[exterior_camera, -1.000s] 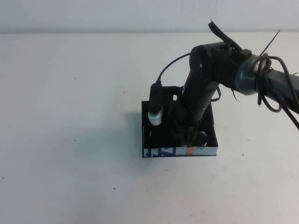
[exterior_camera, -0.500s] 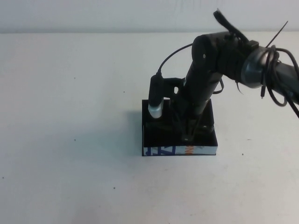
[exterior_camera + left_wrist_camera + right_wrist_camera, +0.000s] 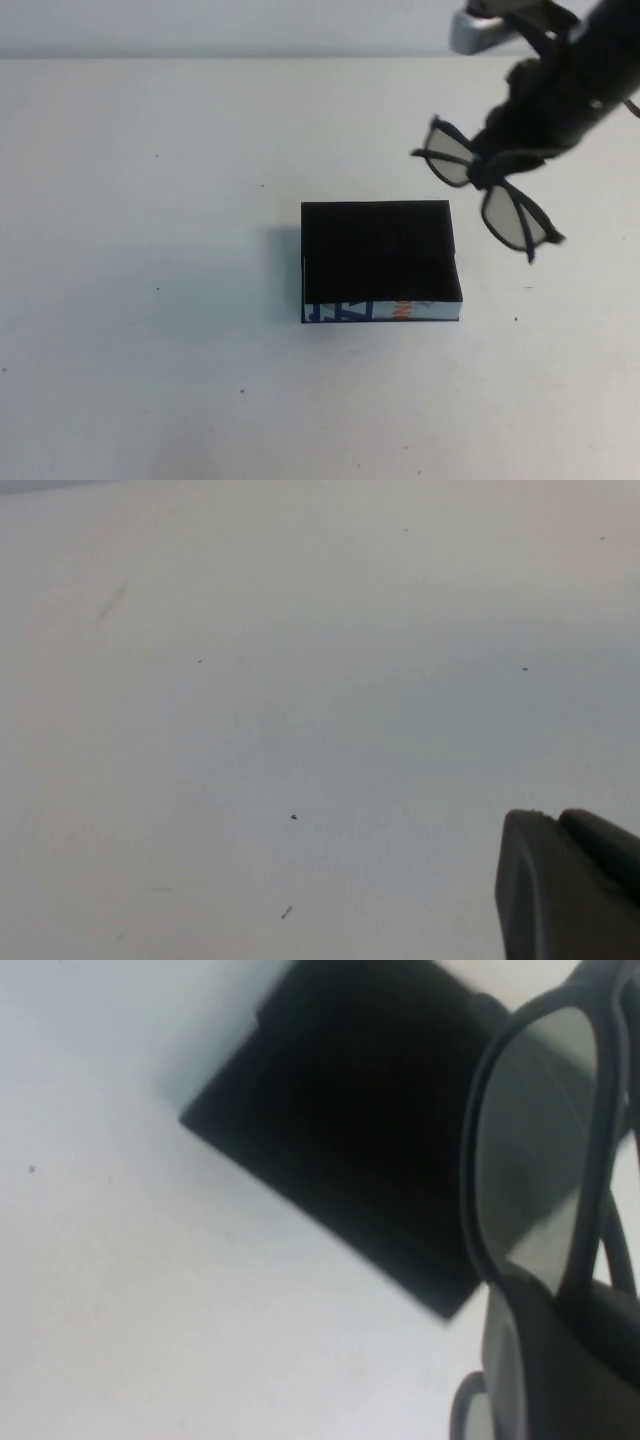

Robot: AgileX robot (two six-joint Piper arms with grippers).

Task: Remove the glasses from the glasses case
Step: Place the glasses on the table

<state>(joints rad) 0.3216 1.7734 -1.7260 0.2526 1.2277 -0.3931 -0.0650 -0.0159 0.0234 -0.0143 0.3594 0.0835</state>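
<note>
The glasses case (image 3: 378,262) is a shallow black box with a white printed front panel, lying in the middle of the table; its black inside shows no glasses. In the right wrist view the case (image 3: 370,1120) lies below the lifted glasses. My right gripper (image 3: 492,165) is up in the air, to the right of and beyond the case, shut on the bridge of the dark-framed glasses (image 3: 500,215), which hang from it with both lenses showing. In the right wrist view one lens (image 3: 535,1150) rises from the shut fingers (image 3: 540,1360). My left gripper (image 3: 570,880) is over bare table, fingers together.
The white table (image 3: 150,250) stretches around the case on all sides, marked only by a few small dark specks. The left arm does not show in the high view.
My right gripper was down inside the case a second ago; it has lifted up and to the right with the glasses in it, leaving the case uncovered.
</note>
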